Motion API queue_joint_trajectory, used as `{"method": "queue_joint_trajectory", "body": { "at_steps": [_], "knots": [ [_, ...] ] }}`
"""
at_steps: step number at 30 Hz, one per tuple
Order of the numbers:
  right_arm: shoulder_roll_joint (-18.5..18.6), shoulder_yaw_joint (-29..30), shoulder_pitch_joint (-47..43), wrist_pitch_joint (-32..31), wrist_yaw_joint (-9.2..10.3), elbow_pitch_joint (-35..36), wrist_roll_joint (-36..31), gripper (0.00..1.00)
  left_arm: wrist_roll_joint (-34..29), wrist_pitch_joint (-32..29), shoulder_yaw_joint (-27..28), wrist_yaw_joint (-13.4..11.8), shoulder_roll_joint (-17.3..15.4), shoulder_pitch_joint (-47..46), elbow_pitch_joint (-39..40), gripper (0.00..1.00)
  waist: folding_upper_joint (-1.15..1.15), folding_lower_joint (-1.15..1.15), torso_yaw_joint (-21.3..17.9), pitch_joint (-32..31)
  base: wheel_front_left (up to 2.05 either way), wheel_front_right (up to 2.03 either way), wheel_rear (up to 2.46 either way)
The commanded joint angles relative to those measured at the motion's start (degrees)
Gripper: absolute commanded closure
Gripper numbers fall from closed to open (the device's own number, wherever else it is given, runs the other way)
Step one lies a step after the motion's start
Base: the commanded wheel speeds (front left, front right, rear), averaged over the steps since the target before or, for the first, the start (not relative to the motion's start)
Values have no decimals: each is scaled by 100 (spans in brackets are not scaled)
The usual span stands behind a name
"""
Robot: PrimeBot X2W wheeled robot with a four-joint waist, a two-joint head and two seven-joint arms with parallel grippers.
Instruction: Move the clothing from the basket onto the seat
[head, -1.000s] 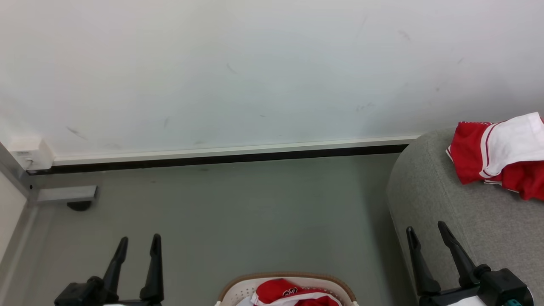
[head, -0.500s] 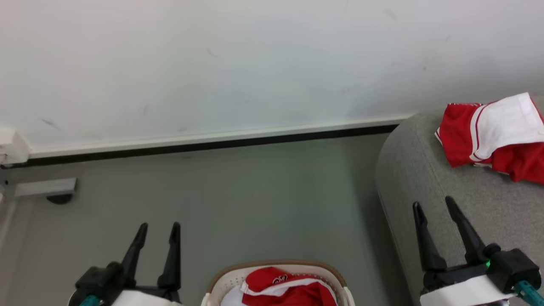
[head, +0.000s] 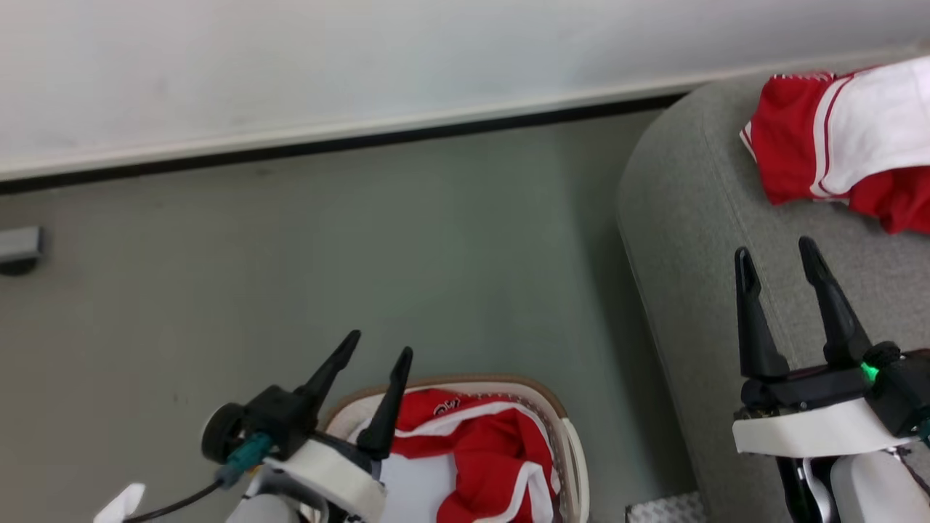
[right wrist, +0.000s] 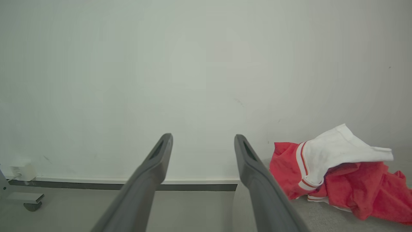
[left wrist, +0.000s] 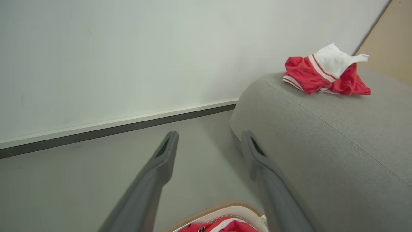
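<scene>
**Inspector:** Clothing: location?

**Assessor:** Red-and-white clothing point(head: 472, 444) lies bunched inside the basket point(head: 501, 380), reaching close to its tan rim. A second red-and-white garment point(head: 821, 138) lies crumpled on the seat point(head: 690, 232), well apart from the basket, to its right and farther off.

**Inspector:** The seat itself?

**Assessor:** Grey fabric with a rounded edge. It stands to the right of the basket, with a strip of floor point(head: 363, 240) between them.

**Inspector:** Claws?

**Assessor:** The left claw point(head: 381, 343) hangs at the basket's left rim, fingers spread, nothing between them. Contact with the rim cannot be determined. The right claw point(head: 774, 247) is well to the right of the basket, over the seat fabric, fingers spread and empty, short of the garment.

**Inspector:** Surroundings?

**Assessor:** A pale wall point(head: 363, 58) with a dark skirting line runs beyond the basket.
</scene>
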State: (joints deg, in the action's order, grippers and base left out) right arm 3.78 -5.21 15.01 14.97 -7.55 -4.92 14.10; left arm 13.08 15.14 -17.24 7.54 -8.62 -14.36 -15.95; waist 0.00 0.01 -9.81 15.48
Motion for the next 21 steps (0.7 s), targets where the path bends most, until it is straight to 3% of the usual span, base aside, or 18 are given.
{"method": "queue_joint_trajectory", "body": {
  "at_steps": [1, 12, 21],
  "knots": [
    [-1, 27, 125, 20, 13, 64, -79, 0, 3, 1, -165, -11, -99, -140, -83, 0, 0, -1, -165, 339, 0, 0, 0],
    [-82, 210, 799, 20, 13, 473, -223, 0, 252, -105, -1728, -10, -652, -1307, -1149, 0, 0, -1, -457, 1442, 0, 0, 0],
    [-95, 490, 1373, 17, 13, 997, 52, 0, 464, -302, -2860, -9, -858, -2324, -2132, 0, 0, -1, -567, 2307, 0, 0, 0]
  ]
}}
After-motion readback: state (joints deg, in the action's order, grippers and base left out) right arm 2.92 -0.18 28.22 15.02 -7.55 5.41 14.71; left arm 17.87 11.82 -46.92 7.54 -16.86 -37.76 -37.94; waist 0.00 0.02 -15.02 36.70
